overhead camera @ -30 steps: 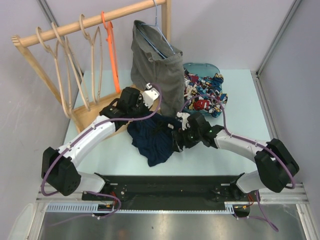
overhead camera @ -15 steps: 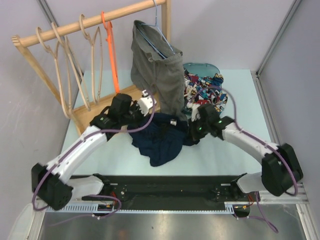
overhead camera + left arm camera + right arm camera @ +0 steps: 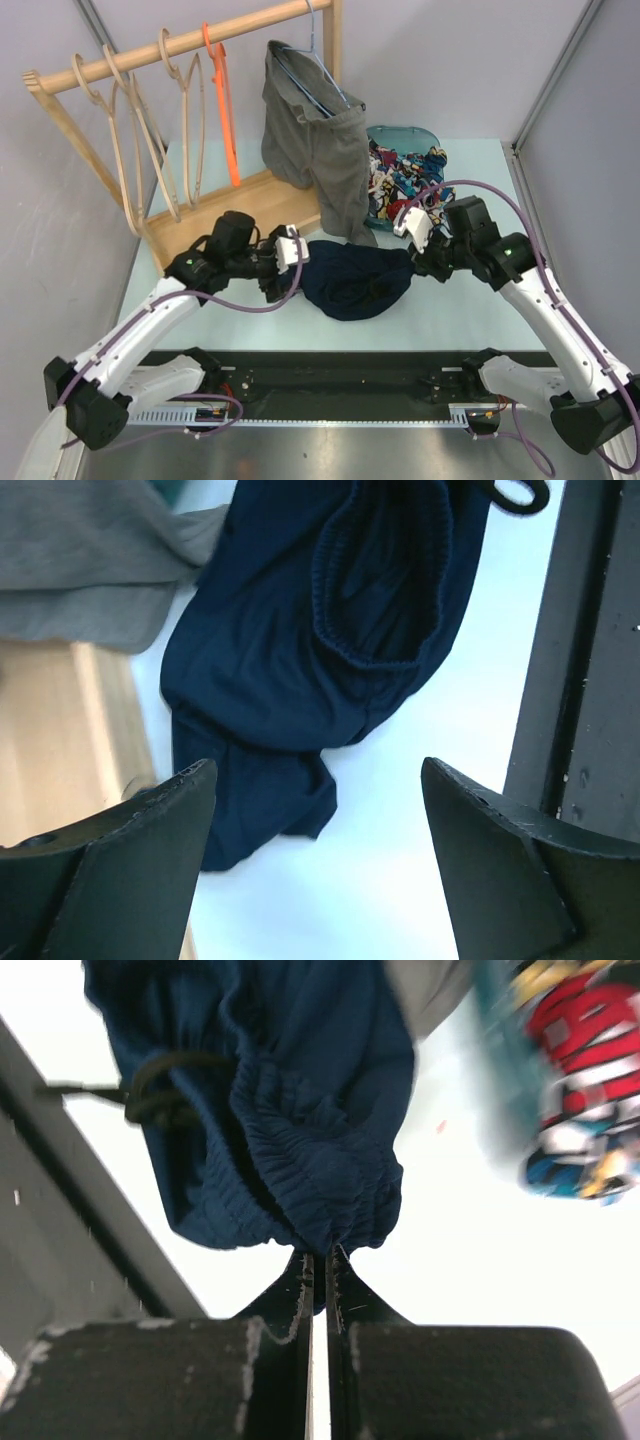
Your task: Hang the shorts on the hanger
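The dark navy shorts (image 3: 355,280) hang from my right gripper, held up off the table. My right gripper (image 3: 415,262) is shut on the elastic waistband at their right end; the right wrist view shows the gathered band (image 3: 300,1150) pinched at my closed gripper (image 3: 320,1252). My left gripper (image 3: 292,265) stands open just left of the shorts, touching nothing. In the left wrist view the shorts (image 3: 280,660) hang ahead of the wide-open gripper (image 3: 315,780), with bare table between the fingers. The orange hanger (image 3: 225,110) hangs on the wooden rail at the back left.
Grey shorts (image 3: 320,150) hang from a blue wire hanger on the rail, right behind the navy shorts. Pale wooden hangers (image 3: 130,150) hang left of the orange one. The rack's wooden base (image 3: 230,205) lies behind my left arm. A teal tray (image 3: 410,135) holds patterned clothes.
My left gripper has opened, let go of the shorts and drawn back towards me. My right gripper, shut on the waistband, has pulled the shorts up and to the right.
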